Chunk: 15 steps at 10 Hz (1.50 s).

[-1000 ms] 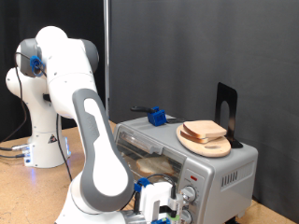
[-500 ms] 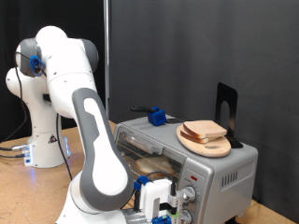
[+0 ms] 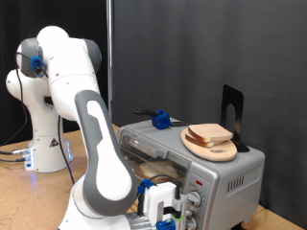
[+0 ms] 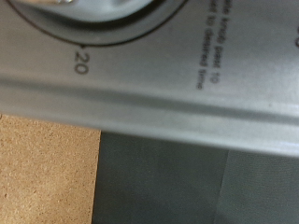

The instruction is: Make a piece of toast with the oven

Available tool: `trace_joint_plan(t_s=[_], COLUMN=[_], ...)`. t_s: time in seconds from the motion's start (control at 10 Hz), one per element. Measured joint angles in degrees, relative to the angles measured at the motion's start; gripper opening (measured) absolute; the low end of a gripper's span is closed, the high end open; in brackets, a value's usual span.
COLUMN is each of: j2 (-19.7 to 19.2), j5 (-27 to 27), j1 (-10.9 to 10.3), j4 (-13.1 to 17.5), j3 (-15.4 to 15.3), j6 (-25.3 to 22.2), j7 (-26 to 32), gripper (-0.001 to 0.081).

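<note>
Jaws: can't tell, hidden vs panel.
Gripper [image 3: 177, 213]: low at oven [image 3: 216, 172] front, by knobs [image 3: 199, 203].
Wrist cam: blurry dial edge [image 4: 103, 23], "20" mark.
Toast [image 3: 210, 133]: on round board [image 3: 213, 147] atop oven.

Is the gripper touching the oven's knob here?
Cannot tell. In the exterior view the gripper sits right at the oven knobs; the wrist view shows only a dial edge.

1. The exterior view looks down at an angle, from near the oven [image 3: 192, 163], whose knob panel fills its lower right.
2. The wrist view sits very close against that panel [image 4: 187, 84], showing a dial edge and printed "20".
3. Both share the oven's front.
</note>
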State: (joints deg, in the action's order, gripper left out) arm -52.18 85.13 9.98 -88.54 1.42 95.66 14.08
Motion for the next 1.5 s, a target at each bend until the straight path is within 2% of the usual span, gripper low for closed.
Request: trace_joint_plan(t_s=[0.1, 0.4, 0.5, 0.8, 1.0, 1.2, 1.5], j2=[0.01, 0.17, 0.41, 1.3, 1.35, 1.43, 1.74], j5=[0.0, 0.13, 0.77, 6.13, 7.54, 6.77, 1.88], j1=[0.0, 0.03, 0.05, 0.07, 0.23, 0.29, 0.28], j4=[-0.02, -0.29, -0.72, -2.88, -2.96, -2.89, -2.34], j3=[0.01, 0.07, 0.07, -0.07, -0.07, 0.02, 0.74], j6=[0.0, 0.05, 0.47, 3.79, 3.34, 3.04, 1.77], j7=[0.0, 0.02, 1.8, 17.24, 21.81, 18.34, 5.0], gripper=[0.0314, 0.0313, 0.0313, 0.031, 0.031, 0.031, 0.031])
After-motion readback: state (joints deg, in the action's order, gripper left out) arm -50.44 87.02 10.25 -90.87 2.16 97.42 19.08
